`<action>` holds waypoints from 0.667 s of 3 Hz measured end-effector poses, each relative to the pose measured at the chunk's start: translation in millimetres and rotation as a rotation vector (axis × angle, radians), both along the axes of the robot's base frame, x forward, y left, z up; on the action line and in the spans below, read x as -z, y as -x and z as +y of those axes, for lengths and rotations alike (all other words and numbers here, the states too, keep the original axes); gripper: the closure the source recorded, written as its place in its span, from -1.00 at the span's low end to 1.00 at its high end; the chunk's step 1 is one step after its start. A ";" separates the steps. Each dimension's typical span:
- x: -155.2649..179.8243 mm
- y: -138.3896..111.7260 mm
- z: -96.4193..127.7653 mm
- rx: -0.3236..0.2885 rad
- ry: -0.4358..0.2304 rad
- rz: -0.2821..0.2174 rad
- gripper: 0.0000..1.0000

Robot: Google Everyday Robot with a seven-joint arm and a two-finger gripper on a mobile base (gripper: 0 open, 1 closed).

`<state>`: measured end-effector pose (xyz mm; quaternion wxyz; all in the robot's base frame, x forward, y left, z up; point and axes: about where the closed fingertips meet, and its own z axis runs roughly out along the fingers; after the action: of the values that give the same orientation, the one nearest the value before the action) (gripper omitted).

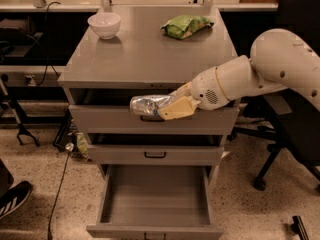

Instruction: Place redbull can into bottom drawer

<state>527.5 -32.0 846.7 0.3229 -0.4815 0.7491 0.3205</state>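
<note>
The redbull can (pixel 146 104) is a slim shiny silver can, held lying on its side in front of the top drawer's face. My gripper (pixel 167 107) is shut on the can, its tan fingers (pixel 176 108) clamped around the can's right end. The white arm (pixel 260 74) reaches in from the right. The bottom drawer (pixel 156 201) is pulled open below, with a plain grey interior and nothing in it. The can hangs well above the drawer's opening.
A white bowl (pixel 104 24) and a green crinkled bag (pixel 186 26) sit on the grey cabinet top (pixel 145 54). The middle drawer (pixel 155 154) stands partly open. A black office chair (pixel 295 134) stands at the right. Cables and a shoe (pixel 15 199) lie on the floor at left.
</note>
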 end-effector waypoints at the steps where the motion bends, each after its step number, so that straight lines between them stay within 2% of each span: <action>1: 49.5 9.6 11.5 -0.076 0.077 0.040 1.00; 2: 104.8 14.3 3.2 -0.089 0.122 0.106 1.00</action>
<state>513.2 -28.8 741.9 0.2384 -0.5153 0.7612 0.3134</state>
